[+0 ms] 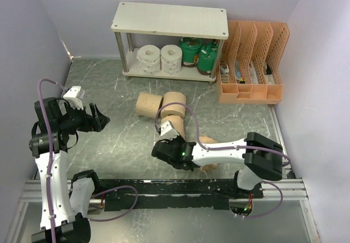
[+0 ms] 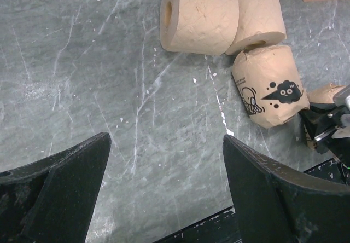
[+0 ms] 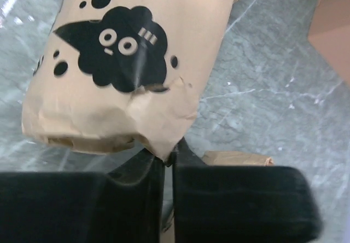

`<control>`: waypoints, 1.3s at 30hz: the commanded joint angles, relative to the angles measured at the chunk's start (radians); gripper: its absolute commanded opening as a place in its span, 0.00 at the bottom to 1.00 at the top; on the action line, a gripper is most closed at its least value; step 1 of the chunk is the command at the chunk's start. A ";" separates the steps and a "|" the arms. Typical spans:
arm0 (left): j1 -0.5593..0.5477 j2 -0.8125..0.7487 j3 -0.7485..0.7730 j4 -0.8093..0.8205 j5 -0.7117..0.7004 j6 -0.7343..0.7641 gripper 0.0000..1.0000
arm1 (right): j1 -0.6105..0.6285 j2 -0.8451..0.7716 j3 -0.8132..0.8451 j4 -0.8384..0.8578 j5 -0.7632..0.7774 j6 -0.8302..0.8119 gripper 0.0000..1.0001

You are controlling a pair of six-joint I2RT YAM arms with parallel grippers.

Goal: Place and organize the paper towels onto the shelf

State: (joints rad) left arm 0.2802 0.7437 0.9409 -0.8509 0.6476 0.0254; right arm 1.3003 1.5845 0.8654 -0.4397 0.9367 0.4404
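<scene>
The shelf stands at the back; its lower board holds two white patterned rolls and two green-wrapped rolls. Two bare tan rolls lie mid-table. Just in front of them lies a tan paper-wrapped roll printed with a black cloud face. My right gripper is shut on a torn corner of its wrapper. A second wrapped roll lies partly hidden under the right arm. My left gripper hangs open over bare table at the left.
An orange perforated file organizer stands right of the shelf. A black rail runs along the near edge. White walls close in the left and right sides.
</scene>
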 commanded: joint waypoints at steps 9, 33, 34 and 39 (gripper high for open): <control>0.010 -0.024 -0.005 0.004 0.020 0.005 0.95 | -0.004 -0.241 0.113 0.078 -0.147 0.056 0.00; 0.011 -0.046 -0.005 0.004 0.020 0.005 0.95 | -0.526 -0.151 0.868 0.055 -0.507 0.021 0.00; 0.011 -0.044 -0.005 0.003 0.020 0.005 0.95 | -0.547 -0.128 0.934 0.043 -0.526 0.021 0.00; 0.010 -0.047 -0.005 0.005 0.021 0.005 0.95 | -0.671 -0.004 1.255 -0.019 -0.648 0.057 0.00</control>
State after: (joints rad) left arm 0.2802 0.7002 0.9409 -0.8509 0.6483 0.0257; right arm 0.7094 1.5341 1.9064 -0.4736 0.4141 0.4885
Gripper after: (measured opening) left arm 0.945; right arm 0.007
